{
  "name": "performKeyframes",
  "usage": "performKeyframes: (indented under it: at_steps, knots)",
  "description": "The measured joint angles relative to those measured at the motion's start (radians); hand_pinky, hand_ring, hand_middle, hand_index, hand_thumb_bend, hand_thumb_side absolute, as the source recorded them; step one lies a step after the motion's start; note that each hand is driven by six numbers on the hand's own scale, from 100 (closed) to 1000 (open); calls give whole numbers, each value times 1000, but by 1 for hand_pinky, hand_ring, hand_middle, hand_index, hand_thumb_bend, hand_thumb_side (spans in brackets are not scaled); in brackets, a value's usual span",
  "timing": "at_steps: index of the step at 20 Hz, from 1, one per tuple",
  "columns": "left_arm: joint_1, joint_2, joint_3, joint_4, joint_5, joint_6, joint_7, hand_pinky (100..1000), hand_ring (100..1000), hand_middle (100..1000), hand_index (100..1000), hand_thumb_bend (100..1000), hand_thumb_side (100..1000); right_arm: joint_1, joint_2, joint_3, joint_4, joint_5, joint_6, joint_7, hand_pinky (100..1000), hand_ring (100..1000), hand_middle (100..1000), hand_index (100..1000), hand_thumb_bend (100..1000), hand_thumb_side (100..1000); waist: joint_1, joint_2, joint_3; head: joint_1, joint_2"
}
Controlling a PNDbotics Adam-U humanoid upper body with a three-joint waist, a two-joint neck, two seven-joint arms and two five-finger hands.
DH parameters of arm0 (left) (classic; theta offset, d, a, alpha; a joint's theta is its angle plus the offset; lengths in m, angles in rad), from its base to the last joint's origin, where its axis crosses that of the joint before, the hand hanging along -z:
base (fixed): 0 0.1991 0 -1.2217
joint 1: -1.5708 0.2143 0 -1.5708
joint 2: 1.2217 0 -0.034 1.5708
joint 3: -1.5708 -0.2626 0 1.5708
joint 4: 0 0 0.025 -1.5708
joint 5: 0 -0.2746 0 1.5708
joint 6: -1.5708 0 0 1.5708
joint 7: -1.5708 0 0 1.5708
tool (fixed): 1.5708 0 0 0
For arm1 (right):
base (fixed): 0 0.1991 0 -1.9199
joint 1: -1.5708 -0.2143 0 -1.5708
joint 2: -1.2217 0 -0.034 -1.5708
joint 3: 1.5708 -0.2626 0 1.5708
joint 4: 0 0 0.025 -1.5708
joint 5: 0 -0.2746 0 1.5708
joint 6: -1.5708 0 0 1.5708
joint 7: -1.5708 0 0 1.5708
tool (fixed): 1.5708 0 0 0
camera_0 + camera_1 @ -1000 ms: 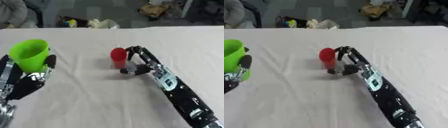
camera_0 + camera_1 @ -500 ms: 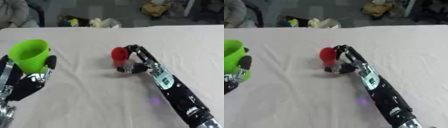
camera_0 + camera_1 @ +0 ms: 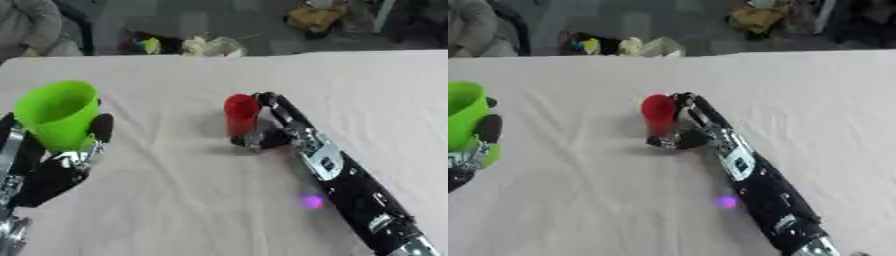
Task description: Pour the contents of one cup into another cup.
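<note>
A small red cup (image 3: 241,114) stands upright near the middle of the white table (image 3: 175,200). My right hand (image 3: 273,131) reaches in from the lower right, with fingers and thumb curled round the red cup from its right side. A larger bright green cup (image 3: 56,115) is held upright at the left in my left hand (image 3: 61,162), whose thumb and fingers wrap its sides. What either cup contains is hidden from me.
The cloth-covered table's far edge (image 3: 262,54) runs across the top, with clutter on the floor beyond it. A person's sleeve (image 3: 26,22) shows at the upper left corner. A small purple light spot (image 3: 311,201) sits on the cloth just left of my right forearm.
The whole picture shifted slightly between frames. The right hand has moved left, further round the red cup; the green cup stays in the left hand.
</note>
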Motion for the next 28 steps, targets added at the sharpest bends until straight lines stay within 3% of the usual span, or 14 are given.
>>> performKeyframes:
  at_steps: [12, 20, 26, 27, 28]
  knots:
    - [-2, -8, -6, 0, 0, 3, -5, 100, 484, 355, 579, 100, 461, -24, 18, -6, 14, 15, 11, -35, 748, 464, 356, 681, 698, 506, 1, 5, 6, -8, -7]
    - [-5, -8, -6, 0, 3, 3, -5, 100, 486, 357, 580, 100, 464, -31, 29, -5, 20, 15, 13, -33, 700, 386, 280, 594, 647, 403, -3, 5, 6, -11, -7]
    - [-6, -8, -6, 0, 8, 3, -6, 100, 485, 357, 579, 100, 465, -36, 36, -5, 23, 13, 20, -12, 575, 278, 224, 527, 409, 170, -4, 5, 3, -11, -7]
    - [-6, -8, -6, 0, 8, 3, -6, 100, 485, 357, 579, 100, 465, -38, 36, -5, 23, 12, 22, -8, 575, 278, 224, 527, 409, 170, -4, 5, 2, -11, -7]
    - [-6, -8, -6, 0, 8, 4, -6, 100, 484, 358, 577, 100, 466, -39, 36, -5, 23, 10, 24, -3, 547, 257, 212, 515, 276, 100, -4, 5, 2, -11, -7]
